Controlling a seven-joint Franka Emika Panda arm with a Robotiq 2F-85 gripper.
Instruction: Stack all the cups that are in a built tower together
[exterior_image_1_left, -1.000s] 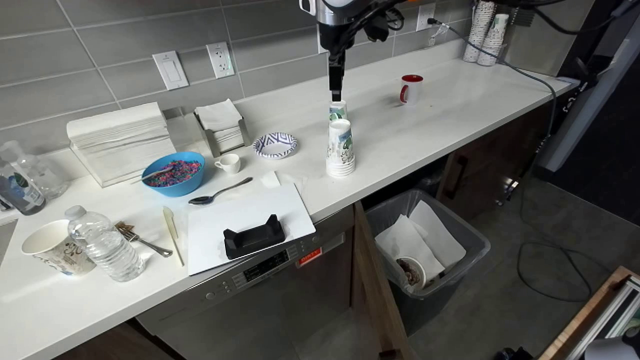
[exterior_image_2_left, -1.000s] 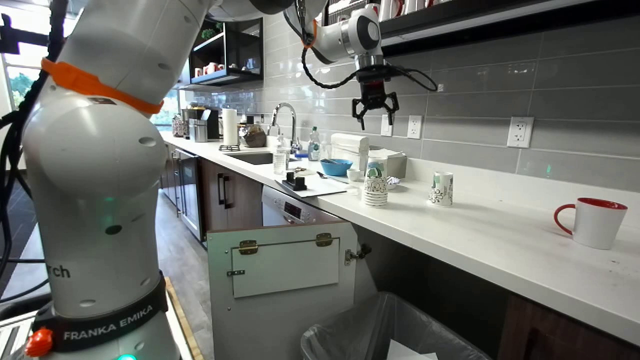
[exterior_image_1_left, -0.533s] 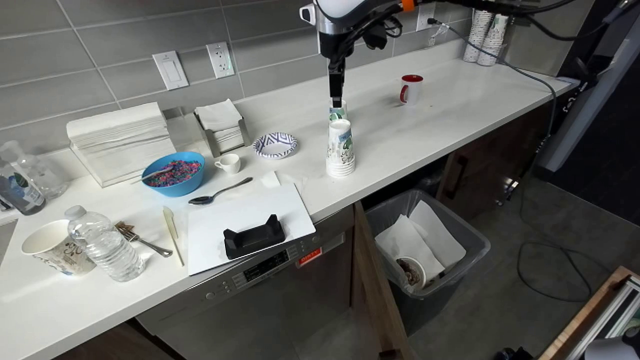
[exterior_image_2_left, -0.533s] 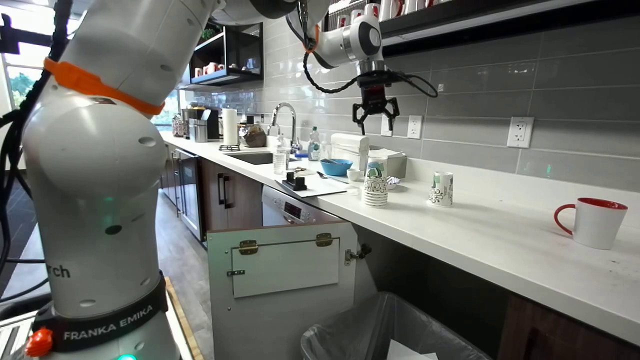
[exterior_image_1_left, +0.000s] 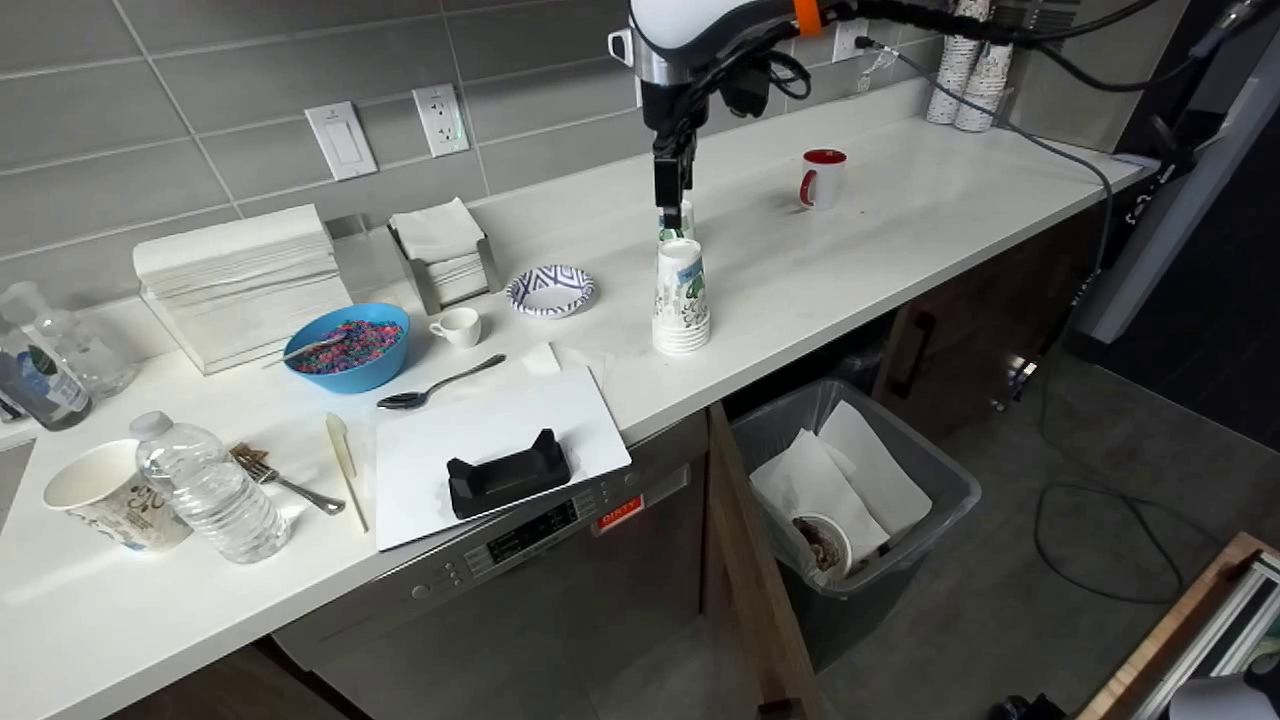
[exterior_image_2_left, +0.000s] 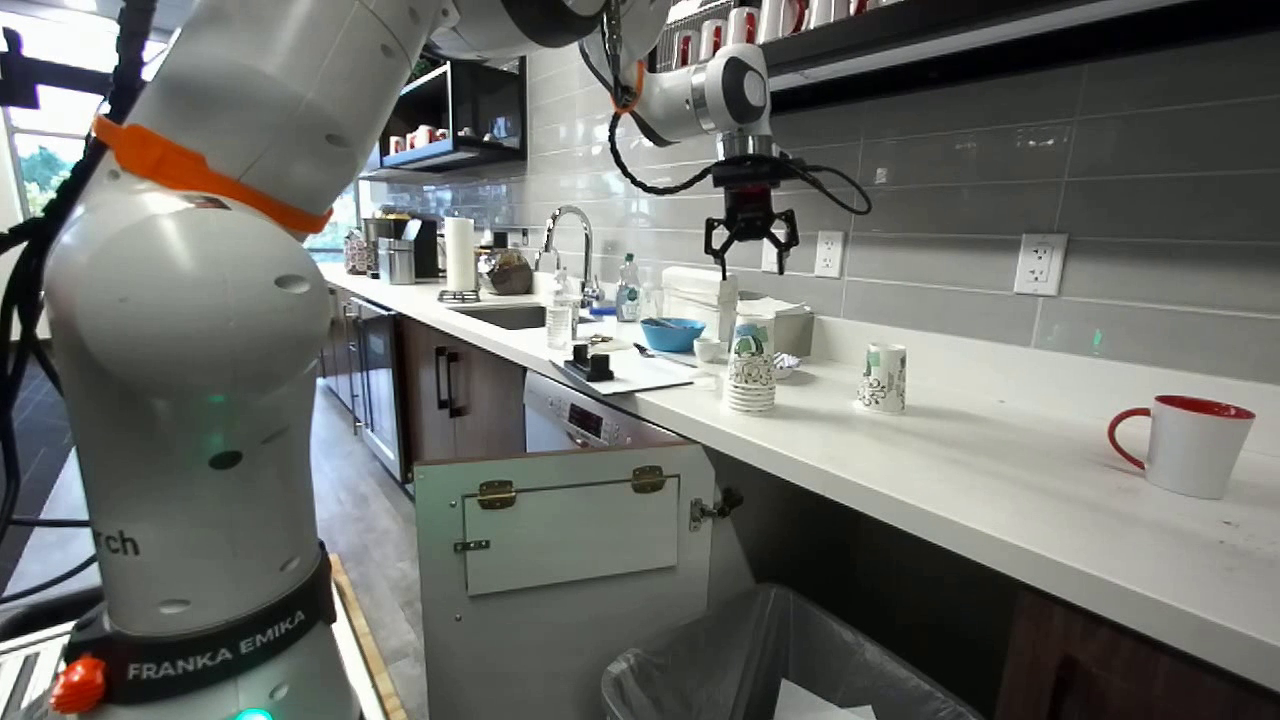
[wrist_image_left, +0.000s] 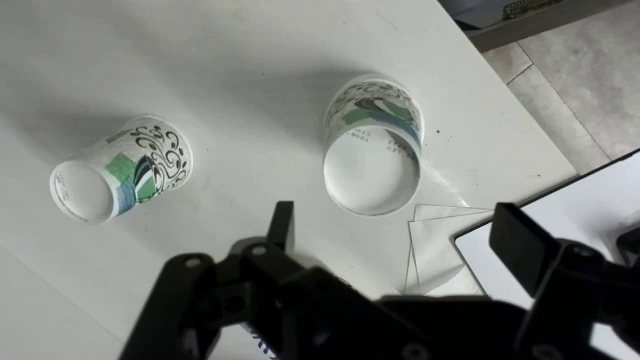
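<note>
Several white paper cups with green print stand upside down, nested in one stack (exterior_image_2_left: 750, 375), their rims piled at the bottom. A single inverted cup (exterior_image_2_left: 882, 378) is on the counter apart from it, towards the wall; in an exterior view the stack and a finger partly cover this cup (exterior_image_1_left: 678, 233). My gripper (exterior_image_2_left: 753, 265) hangs above the counter over the stack's area, touching no cup. In the wrist view the stack (wrist_image_left: 372, 170) lies just ahead of the wide-apart fingers (wrist_image_left: 520, 245), and the lone cup (wrist_image_left: 150, 160) is off to the left. Nothing is between the fingers.
A red-and-white mug (exterior_image_1_left: 823, 182) is further along the counter. A patterned bowl (exterior_image_1_left: 550, 292), small white cup (exterior_image_1_left: 458, 327), blue bowl (exterior_image_1_left: 350, 350) and white board (exterior_image_1_left: 500, 450) lie on the opposite side. Below the counter edge stands a bin (exterior_image_1_left: 850, 480) beside an open cabinet door (exterior_image_2_left: 570, 560).
My gripper has come down a little and turned slightly, so a second finger shows in an exterior view. It stays open. The cups have not moved.
</note>
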